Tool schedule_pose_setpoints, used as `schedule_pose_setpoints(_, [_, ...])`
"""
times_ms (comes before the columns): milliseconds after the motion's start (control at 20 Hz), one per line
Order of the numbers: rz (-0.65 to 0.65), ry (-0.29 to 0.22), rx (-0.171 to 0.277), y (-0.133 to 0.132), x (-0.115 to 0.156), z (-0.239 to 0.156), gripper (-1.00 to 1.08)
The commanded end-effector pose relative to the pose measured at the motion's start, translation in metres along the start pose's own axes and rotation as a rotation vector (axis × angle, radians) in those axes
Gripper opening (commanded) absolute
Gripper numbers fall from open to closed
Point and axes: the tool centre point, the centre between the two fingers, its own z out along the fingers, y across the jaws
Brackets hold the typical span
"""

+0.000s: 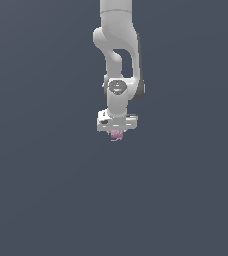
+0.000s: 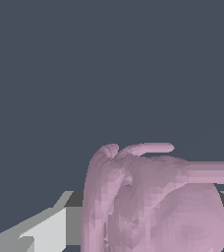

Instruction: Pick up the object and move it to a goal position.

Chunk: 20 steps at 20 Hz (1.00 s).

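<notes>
The end effector (image 1: 117, 133) is seen pointing straight down below the white arm (image 1: 118, 50), with the pink object (image 1: 117, 134) lodged directly beneath its body. The fingers appear closed on the object, though they are largely hidden. In the wrist view the object (image 2: 153, 202) fills the foreground, lumpy with thin protruding bits, flanked by grey-white finger (image 2: 50, 231) surfaces. Only the exterior view shows the arm.

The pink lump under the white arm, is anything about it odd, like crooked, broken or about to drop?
Nothing stands out. The pink lump sits directly under the gripper, tucked between its fingers. In the wrist view it fills the space between them, lumpy with thin bits sticking out, but whole. No table or other thing shows around it.
</notes>
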Motion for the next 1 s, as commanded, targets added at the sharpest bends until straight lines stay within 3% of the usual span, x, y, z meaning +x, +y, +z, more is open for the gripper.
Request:
schedule_pose_setpoints(0, [0.000,0.000,0.000,0.002,0.000,-0.002,-1.00])
schedule_pose_setpoints(450, [0.000,0.000,0.000,0.030,0.005,-0.036,-1.00])
schedule_pose_setpoints(950, [0.000,0.001,0.002,0.094,0.017,-0.117,-1.00])
